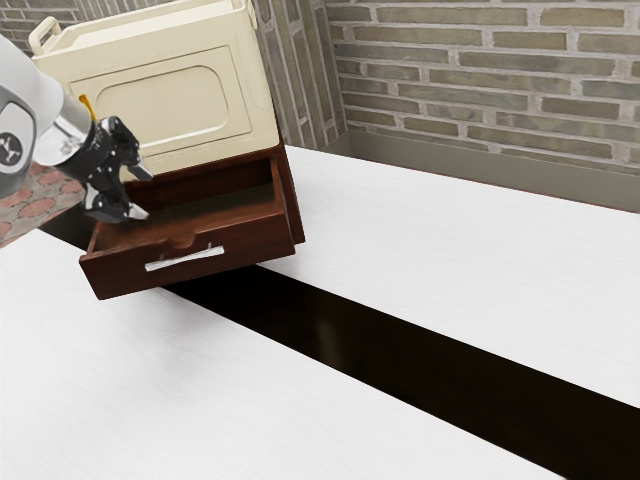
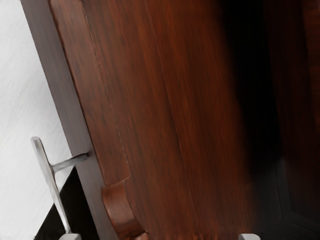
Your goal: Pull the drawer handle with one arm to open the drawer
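Observation:
In the exterior view my gripper (image 1: 143, 194) stands open above the left part of the pulled-out drawer (image 1: 190, 262), with a gap between its two fingers. The drawer is dark reddish wood, and its inside can be seen. A silver bar handle (image 1: 185, 259) runs across its front face, below and apart from the fingers. In the wrist view, the drawer's wooden floor (image 2: 165, 125) lies under the gripper (image 2: 159, 236), whose tips show widely parted. The handle (image 2: 50, 170) sticks out beyond the drawer's front panel, near one fingertip.
A cream-coloured box (image 1: 165, 95) with raised handles rests on top of the wooden drawer cabinet (image 1: 288, 195). The white table (image 1: 450, 260) has a black strip (image 1: 350, 340) running diagonally from the drawer. A brick wall (image 1: 480, 80) stands behind.

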{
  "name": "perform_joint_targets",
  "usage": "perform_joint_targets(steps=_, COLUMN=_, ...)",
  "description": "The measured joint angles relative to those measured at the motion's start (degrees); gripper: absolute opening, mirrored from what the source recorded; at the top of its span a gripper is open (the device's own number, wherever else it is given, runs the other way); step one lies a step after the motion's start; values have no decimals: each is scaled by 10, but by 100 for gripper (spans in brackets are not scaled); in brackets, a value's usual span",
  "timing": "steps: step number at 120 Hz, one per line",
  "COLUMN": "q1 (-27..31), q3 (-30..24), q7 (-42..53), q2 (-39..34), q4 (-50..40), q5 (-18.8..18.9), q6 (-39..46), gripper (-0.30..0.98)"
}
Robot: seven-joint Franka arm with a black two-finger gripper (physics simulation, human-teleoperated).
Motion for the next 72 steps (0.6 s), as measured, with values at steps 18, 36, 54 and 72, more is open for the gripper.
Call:
perform_joint_targets(steps=18, q1=-70, q3=11, q7=11, q2=25, q4=232, q5=17, q6=-202, gripper=54)
perform_joint_targets(steps=36, q1=-141, q3=53, q7=34, q2=16, q4=192, q5=31, q6=-328, gripper=62)
perform_joint_targets(steps=54, q1=-148, q3=63, q7=53, q2=17, q4=146, q5=36, q6=-379, gripper=65)
perform_joint_targets(steps=72, q1=-152, q3=61, q7=70, q2=16, q4=116, q5=35, q6=-390, gripper=67)
